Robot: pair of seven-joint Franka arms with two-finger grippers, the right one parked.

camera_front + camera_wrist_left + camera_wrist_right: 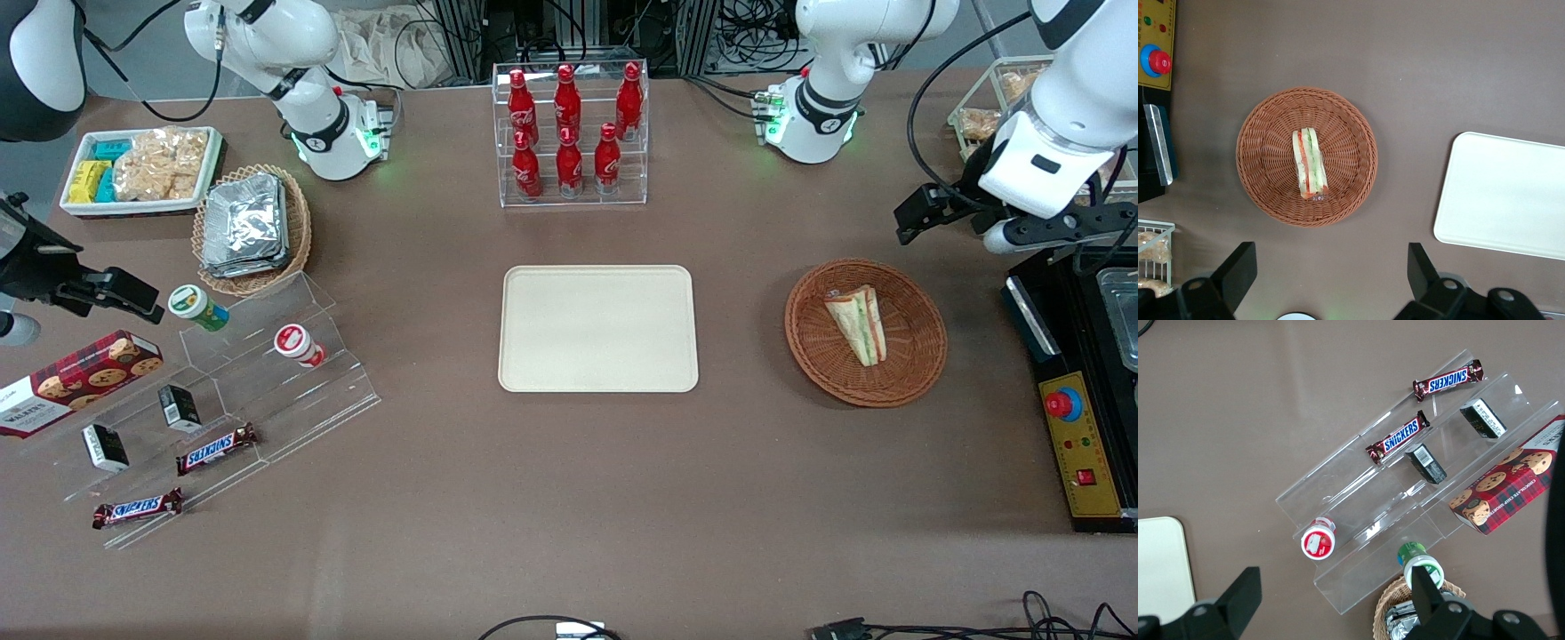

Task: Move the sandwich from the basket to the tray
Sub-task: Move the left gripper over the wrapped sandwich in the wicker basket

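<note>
Two Snickers bars (pixel 138 508) lie on the clear stepped rack. One sandwich (pixel 856 323) rests in one brown basket (pixel 916 373), beside one bare tray (pixel 597 328). One claw (pixel 1331 277) hangs released, above the tabletop near the basket

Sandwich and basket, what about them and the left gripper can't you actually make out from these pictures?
- Sandwich: its underside, hidden by its own body and the basket in both front and left wrist views.
- Its wrapping: too faint to tell seams or a label.
- Gripper: open, high above the table beside the basket; in the front view its fingers are visible.
- Tray: cut off by the left wrist view's edge.
</note>
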